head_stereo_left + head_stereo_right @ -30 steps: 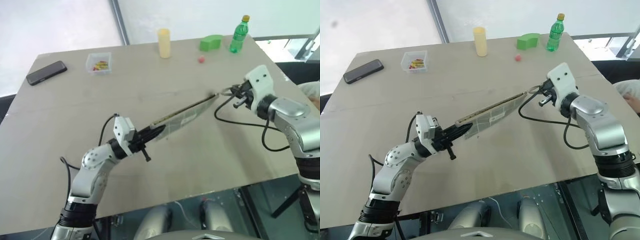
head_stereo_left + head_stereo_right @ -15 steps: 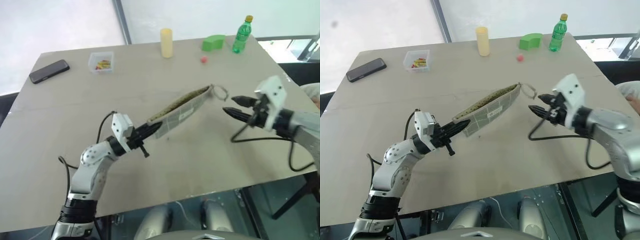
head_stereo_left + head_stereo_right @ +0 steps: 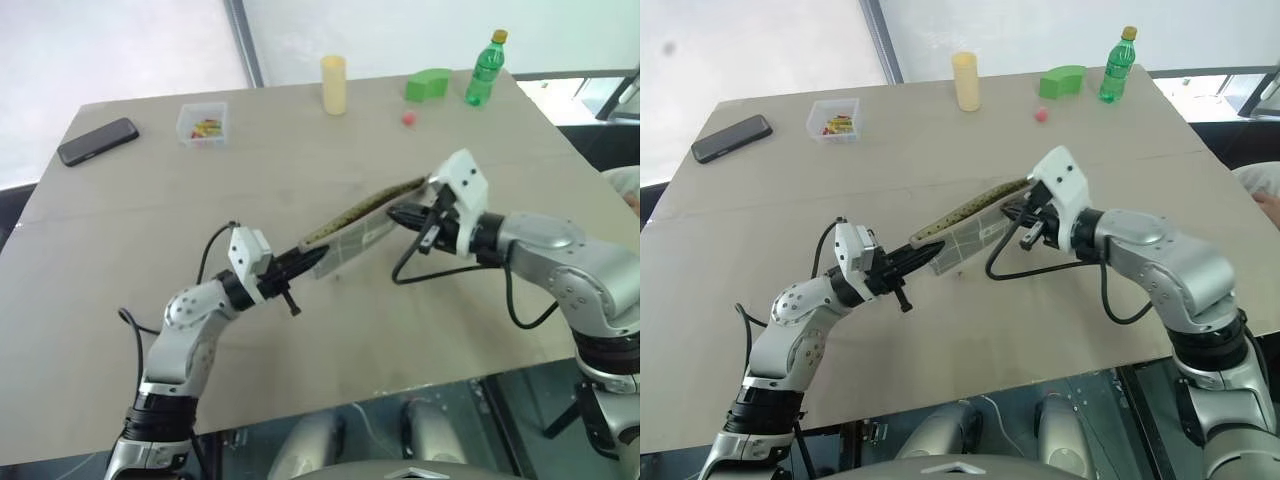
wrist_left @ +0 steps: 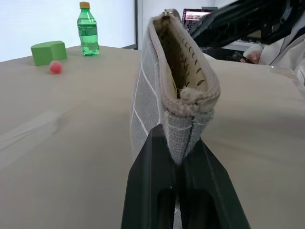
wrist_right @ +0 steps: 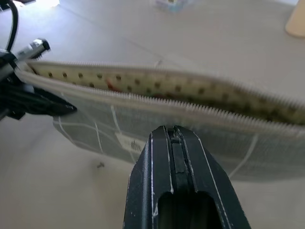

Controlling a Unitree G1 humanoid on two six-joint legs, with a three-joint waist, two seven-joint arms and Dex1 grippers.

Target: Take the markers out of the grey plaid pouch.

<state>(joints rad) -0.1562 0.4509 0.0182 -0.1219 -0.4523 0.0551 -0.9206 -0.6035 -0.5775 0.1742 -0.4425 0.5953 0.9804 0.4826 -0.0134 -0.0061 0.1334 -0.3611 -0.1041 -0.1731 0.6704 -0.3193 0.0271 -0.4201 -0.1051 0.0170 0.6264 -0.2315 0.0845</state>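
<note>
We find the task at an early stage: no markers lie on the table (image 3: 300, 380), and the only sign of contents is a small red trace against the dotted lining in the right wrist view, which we take to be a marker still inside. The zip stands open along the top edge, so extraction is what remains.

Nearest to us, the left gripper (image 3: 305, 262) is clamped on the near end of the grey plaid pouch (image 3: 362, 224), forearm low over the table and reaching forward and rightward. The left wrist view confirms the fabric end pinched between the fingers. The pouch is held up off the table, on edge, its opening facing upward, slanting away toward the far right.

Further along, the right gripper (image 3: 1015, 213) sits at the pouch's far portion, fingers pressed together and empty, tips just beside the outer wall below the open zip. Its arm comes in from the right, elbow bent, wrist angled downward.

We judge the fingers must part before entering the opening.
</note>
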